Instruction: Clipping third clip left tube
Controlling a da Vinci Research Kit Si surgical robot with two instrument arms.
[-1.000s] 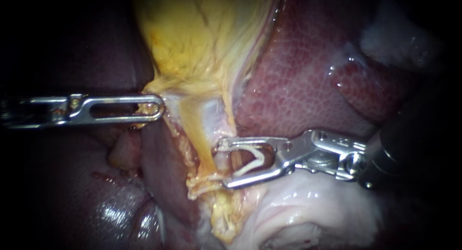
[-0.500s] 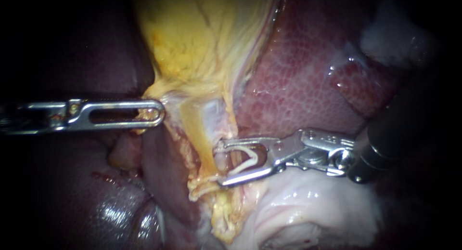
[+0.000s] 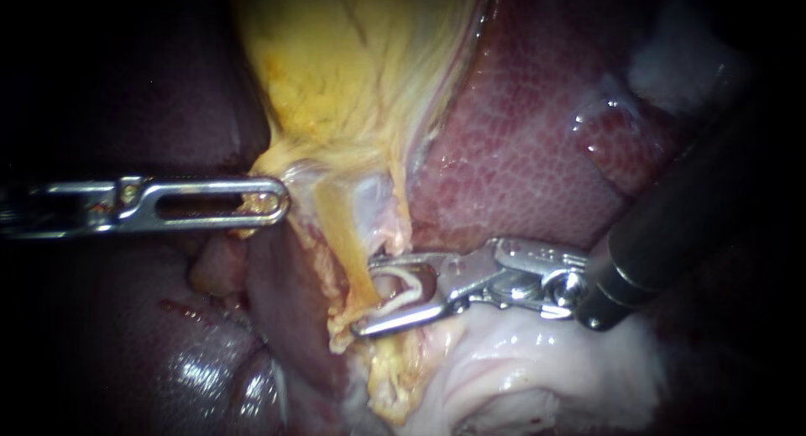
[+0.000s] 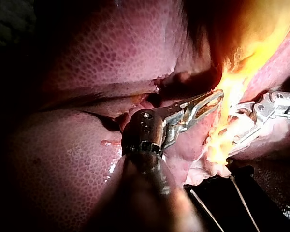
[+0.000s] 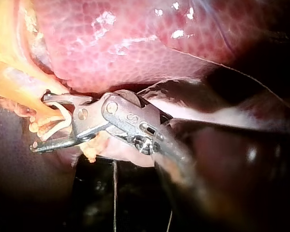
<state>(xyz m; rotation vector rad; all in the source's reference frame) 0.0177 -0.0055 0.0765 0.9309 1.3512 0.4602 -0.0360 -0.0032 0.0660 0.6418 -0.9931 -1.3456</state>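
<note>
The slender right instrument has polished silver metal jaws and a matt black shaft; the mottled dark-red liver glistens wetly.

Count on inspection: two instruments, namely the left instrument and the right instrument; one liver, dark red; one gallbladder, yellow; one white clip; one yellow tube distinguishable below the gallbladder, and whether another runs beside it cannot be told.
</note>
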